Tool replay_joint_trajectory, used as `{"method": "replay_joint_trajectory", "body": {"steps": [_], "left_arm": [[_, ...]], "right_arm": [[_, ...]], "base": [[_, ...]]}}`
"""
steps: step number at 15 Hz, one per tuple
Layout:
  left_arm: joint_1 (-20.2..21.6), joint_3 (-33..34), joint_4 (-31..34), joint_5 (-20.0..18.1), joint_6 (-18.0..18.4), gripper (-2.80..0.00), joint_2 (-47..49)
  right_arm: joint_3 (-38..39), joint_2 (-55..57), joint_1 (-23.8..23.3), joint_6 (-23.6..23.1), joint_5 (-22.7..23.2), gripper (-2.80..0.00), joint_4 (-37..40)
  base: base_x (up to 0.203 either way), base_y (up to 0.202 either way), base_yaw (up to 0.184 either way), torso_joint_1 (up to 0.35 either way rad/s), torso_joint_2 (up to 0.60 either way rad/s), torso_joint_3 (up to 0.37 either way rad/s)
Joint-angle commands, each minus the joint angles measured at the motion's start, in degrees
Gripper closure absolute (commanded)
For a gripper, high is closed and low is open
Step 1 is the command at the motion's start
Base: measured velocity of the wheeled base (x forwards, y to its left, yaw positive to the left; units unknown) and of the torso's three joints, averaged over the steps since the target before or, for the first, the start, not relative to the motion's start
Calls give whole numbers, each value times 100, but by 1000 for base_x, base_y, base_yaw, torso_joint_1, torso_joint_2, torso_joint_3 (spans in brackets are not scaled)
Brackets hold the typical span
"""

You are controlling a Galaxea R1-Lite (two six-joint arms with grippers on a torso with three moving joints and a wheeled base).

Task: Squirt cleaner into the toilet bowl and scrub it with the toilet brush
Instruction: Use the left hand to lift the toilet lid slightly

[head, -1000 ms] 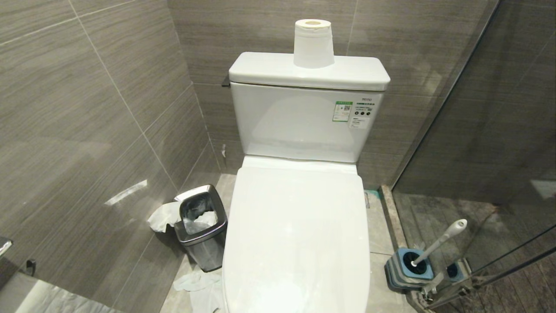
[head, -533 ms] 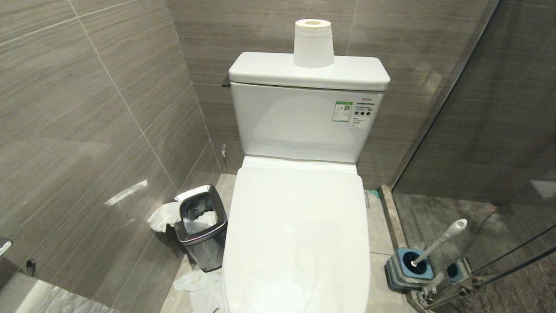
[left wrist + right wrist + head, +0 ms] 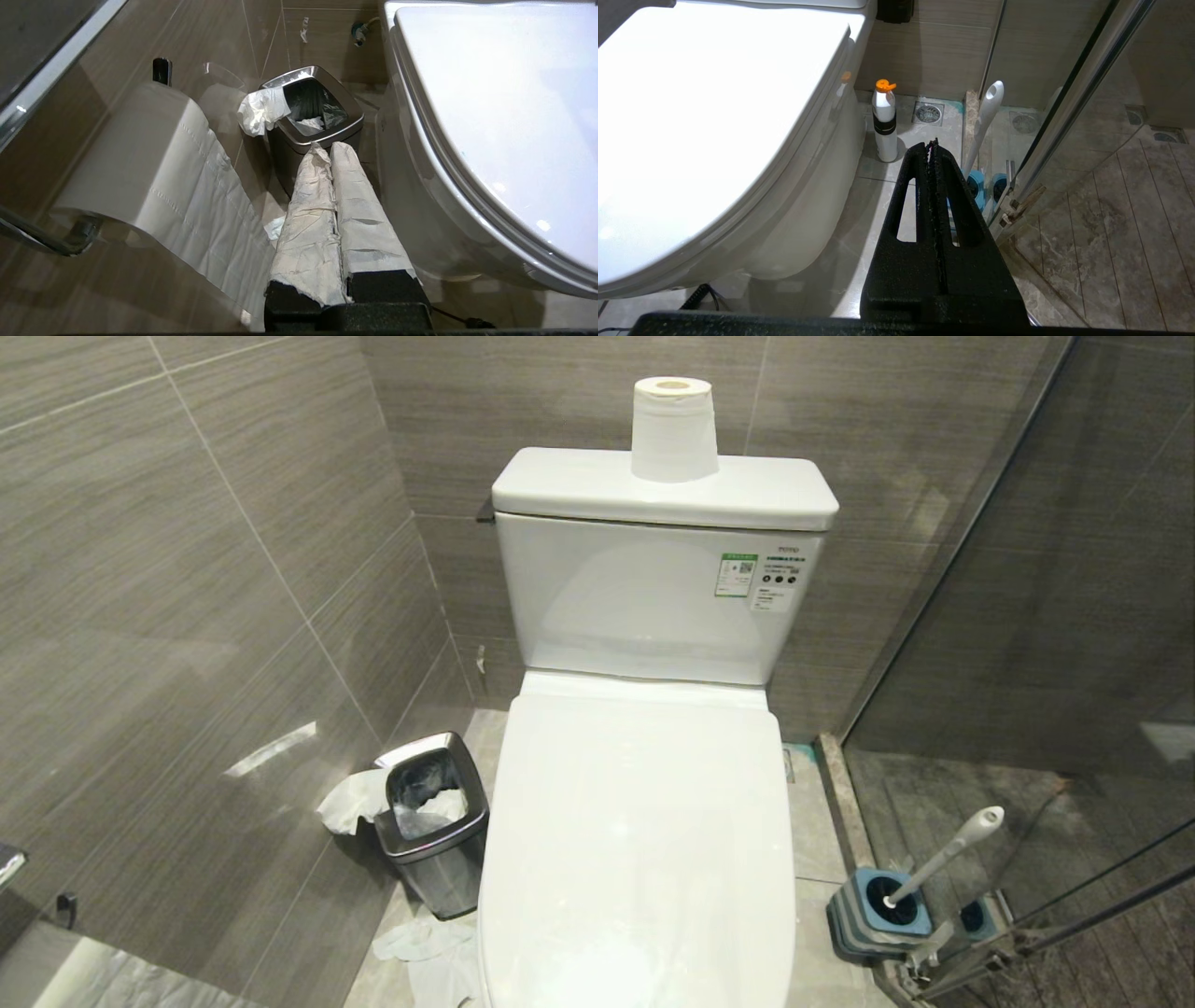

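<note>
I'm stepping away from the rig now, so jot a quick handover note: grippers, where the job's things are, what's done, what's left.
Left gripper: shut, empty, paper-wrapped, low beside the waste bin.
Right gripper: shut, empty, low between toilet and glass door.
Toilet lid: down, so the toilet bowl is covered.
Toilet brush: standing in its blue holder on the floor at the toilet's right.
White bottle with orange cap: on the floor beside the toilet base, likely the cleaner.
Done: nothing visible.
Left: lift lid, squirt, scrub.

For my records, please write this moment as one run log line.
stage: not started | toilet lid: closed | toilet brush: in holder | left end effector: shut, empty | right end effector: shut, empty
</note>
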Motion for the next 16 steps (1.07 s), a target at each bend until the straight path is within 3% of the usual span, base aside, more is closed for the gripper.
{"method": "replay_joint_trajectory", "body": {"steps": [1, 7, 10, 16], "left_arm": [[1, -24, -43, -41, 281, 0, 6], [1, -637, 137, -134, 960, 0, 16], [1, -1312, 857, -325, 1205, 0, 179], [1, -2450, 1105, -886, 1536, 0, 1513]], "right_arm": [[4, 7, 2, 13, -10, 0, -1], [1, 0, 2, 13, -10, 0, -1], [1, 8, 2, 13, -10, 0, -1], [1, 9, 4, 21, -27, 0, -1]], "base": [[0, 0, 0, 0, 0, 0], [0, 0, 0, 0, 0, 0], [0, 0, 0, 0, 0, 0], [0, 0, 0, 0, 0, 0]]}}
